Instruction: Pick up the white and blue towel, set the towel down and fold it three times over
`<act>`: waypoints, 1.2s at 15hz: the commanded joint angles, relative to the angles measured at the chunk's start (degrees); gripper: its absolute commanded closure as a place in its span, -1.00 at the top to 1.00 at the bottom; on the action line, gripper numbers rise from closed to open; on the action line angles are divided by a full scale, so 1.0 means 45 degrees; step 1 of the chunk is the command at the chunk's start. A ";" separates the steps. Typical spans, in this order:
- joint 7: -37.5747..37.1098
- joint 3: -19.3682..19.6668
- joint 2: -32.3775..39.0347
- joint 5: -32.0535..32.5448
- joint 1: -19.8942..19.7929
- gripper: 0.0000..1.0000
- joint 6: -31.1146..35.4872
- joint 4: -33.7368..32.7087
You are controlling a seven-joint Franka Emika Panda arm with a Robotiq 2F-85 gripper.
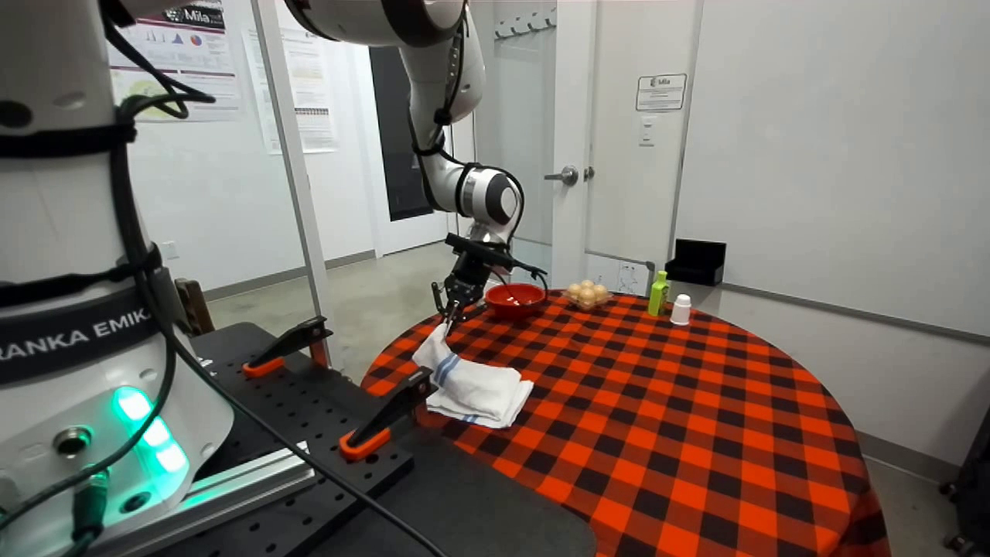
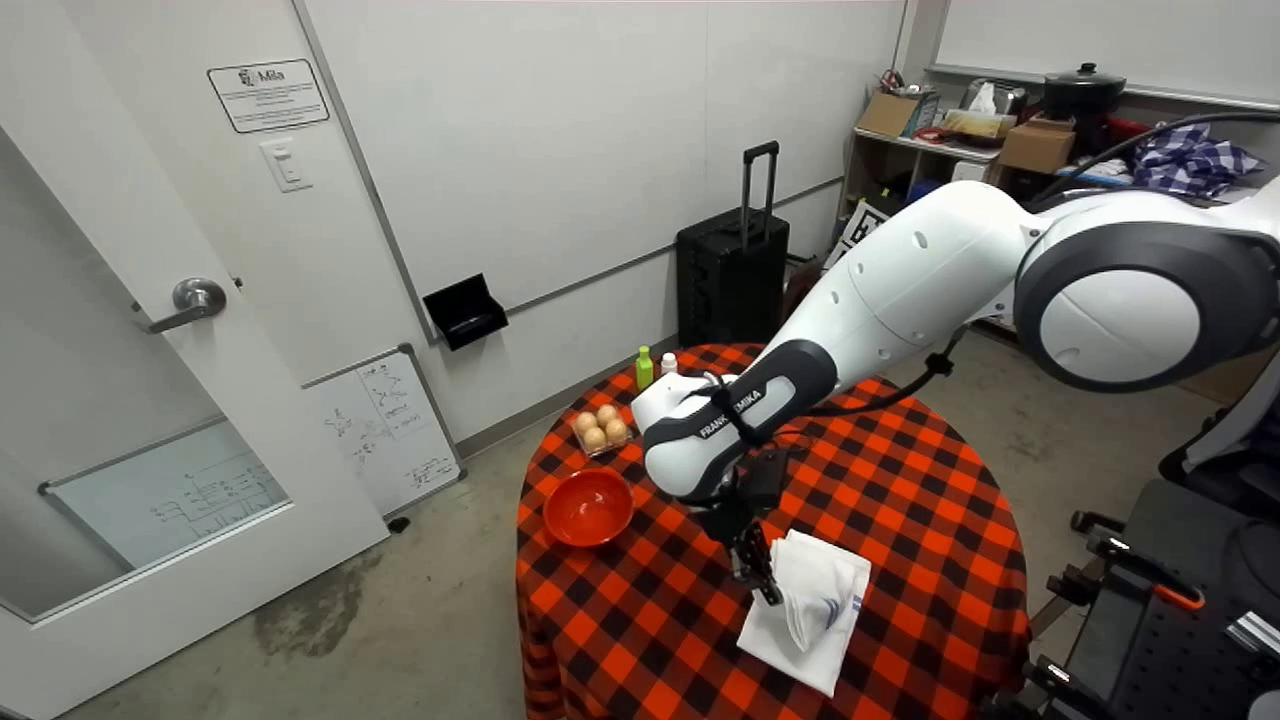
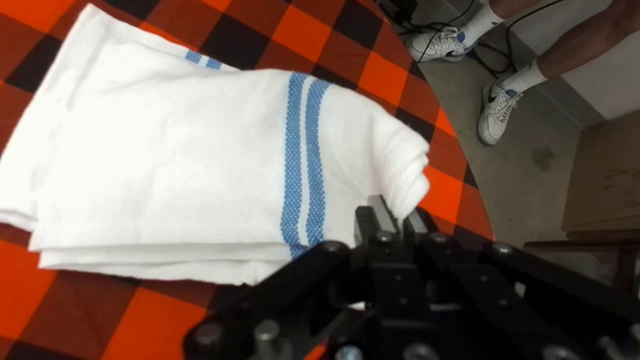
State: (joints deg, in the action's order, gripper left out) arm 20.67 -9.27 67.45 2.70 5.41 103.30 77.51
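The white towel [image 3: 165, 160] with blue stripes lies in folded layers on the red-and-black checked cloth in the wrist view. Its gathered edge is pinched between the fingertips of my gripper [image 3: 397, 216], which is shut on it. In an exterior view the gripper [image 1: 448, 323] holds that corner of the towel [image 1: 483, 391] lifted off the table, while the rest of the cloth lies flat. From above, the gripper [image 2: 770, 597] is at one side of the towel [image 2: 815, 575], with a raised flap over the lower layers.
A red bowl [image 2: 588, 508] stands near the gripper's side of the table. Beyond are a clear box of eggs [image 1: 588, 294], a green bottle [image 1: 658, 294] and a white bottle [image 1: 681, 309]. Orange-black clamps [image 1: 387, 418] stick up beside the towel. Someone's legs [image 3: 575, 50] show past the table edge.
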 commanded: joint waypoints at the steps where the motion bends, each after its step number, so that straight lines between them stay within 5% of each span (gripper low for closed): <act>1: 0.0274 -0.0154 0.0580 0.0049 0.0106 -0.97 -0.1287 -0.0822; 8: 0.0671 -0.0515 0.0808 -0.0012 0.0274 -0.97 -0.2529 -0.1123; 9: 0.0545 -0.0496 0.0804 0.0015 0.0348 -0.39 -0.2323 -0.1113; 11: 0.0378 -0.0470 0.0762 -0.0033 0.0400 -0.23 -0.1991 -0.1107; 18: 0.0003 -0.0597 0.0118 -0.0539 0.0132 0.80 -0.0477 -0.0712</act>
State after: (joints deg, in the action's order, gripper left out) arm 22.24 -11.30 69.81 2.19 6.89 98.64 73.67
